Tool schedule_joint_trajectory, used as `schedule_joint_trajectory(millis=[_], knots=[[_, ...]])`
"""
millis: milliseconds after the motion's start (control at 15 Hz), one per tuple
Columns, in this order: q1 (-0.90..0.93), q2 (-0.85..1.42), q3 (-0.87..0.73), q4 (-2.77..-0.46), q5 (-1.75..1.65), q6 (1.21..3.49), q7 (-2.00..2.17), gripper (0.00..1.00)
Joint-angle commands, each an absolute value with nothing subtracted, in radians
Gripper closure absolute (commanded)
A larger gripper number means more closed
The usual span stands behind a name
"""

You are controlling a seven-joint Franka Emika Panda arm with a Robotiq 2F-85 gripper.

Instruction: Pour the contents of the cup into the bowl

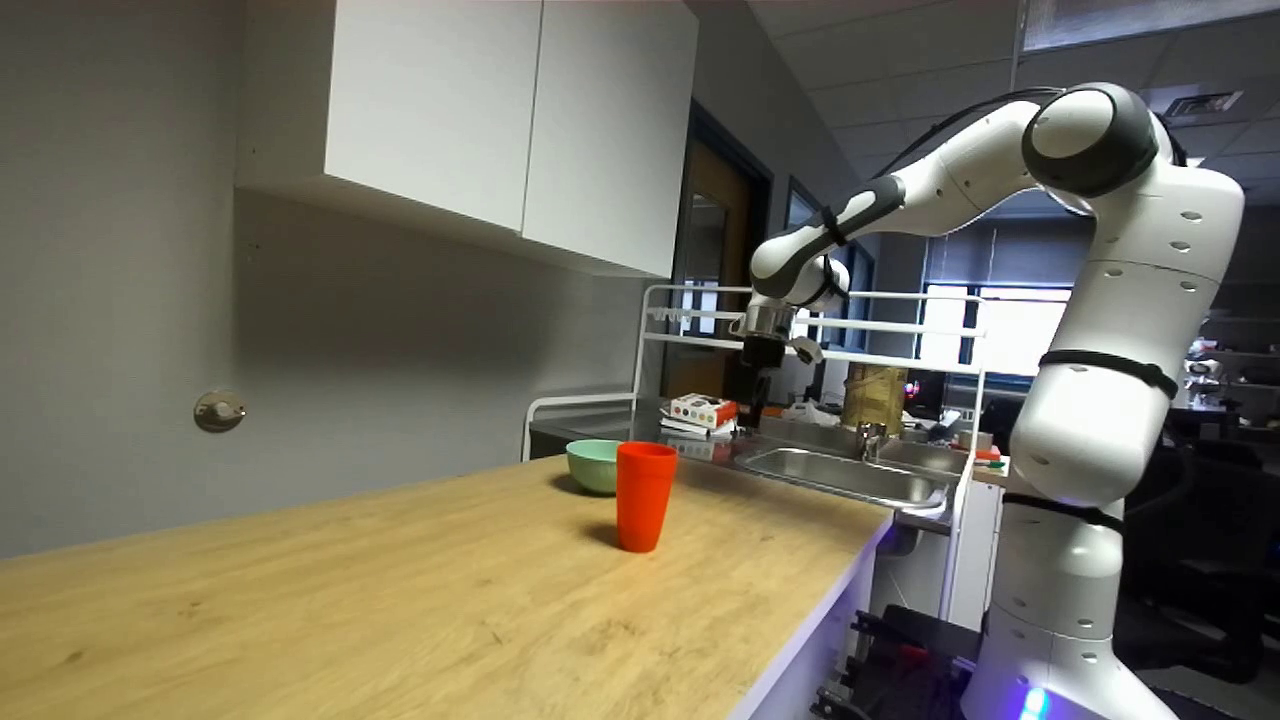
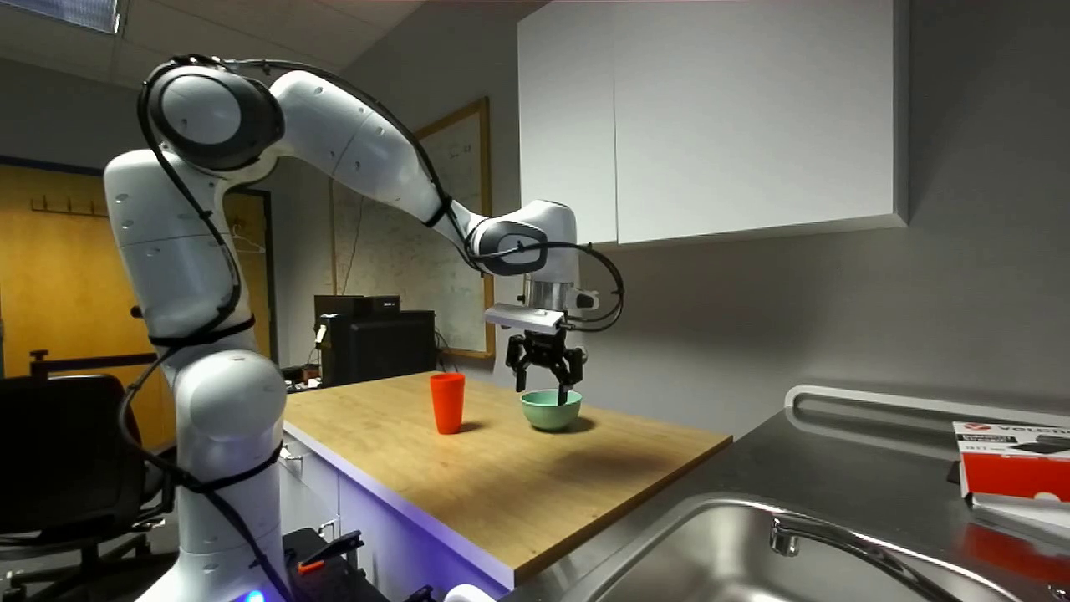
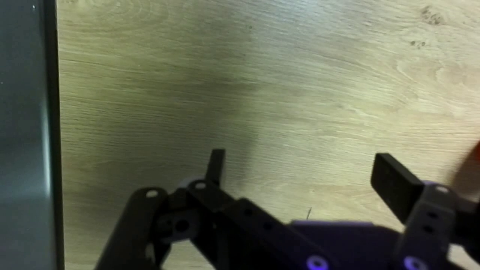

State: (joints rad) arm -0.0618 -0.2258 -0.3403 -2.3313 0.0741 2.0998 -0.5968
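The orange-red cup stands upright on the wooden worktop in both exterior views (image 1: 643, 500) (image 2: 448, 405). Its inside is hidden. Only a sliver of the cup (image 3: 478, 153) shows at the right edge of the wrist view. The light-green bowl (image 1: 592, 468) (image 2: 547, 411) stands upright near the cup, closer to the wall. It is out of the wrist view. My gripper (image 2: 542, 390) points down above the worktop, apart from both. It overlaps the bowl in that exterior view but stands beyond both in an exterior view (image 1: 752, 405). In the wrist view its fingers (image 3: 300, 157) are wide apart with nothing between them.
The wooden worktop (image 1: 400, 600) ends at a dark edge beside a metal counter (image 3: 26, 131). A sink with a tap (image 2: 736, 543) and a red-and-white box (image 2: 1016, 468) are on that counter. A white rack (image 1: 900, 328) spans the sink. Wall cabinets (image 2: 710, 125) hang above.
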Motion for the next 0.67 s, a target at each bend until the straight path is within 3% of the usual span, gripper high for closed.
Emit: schedule_joint_trajectory(millis=[0, 600], knots=[[-0.092, -0.223, -0.311, -2.33, 0.082, 2.098, -0.602, 0.0], [-0.086, -0.224, -0.261, -2.329, 0.089, 2.11, -0.586, 0.0]])
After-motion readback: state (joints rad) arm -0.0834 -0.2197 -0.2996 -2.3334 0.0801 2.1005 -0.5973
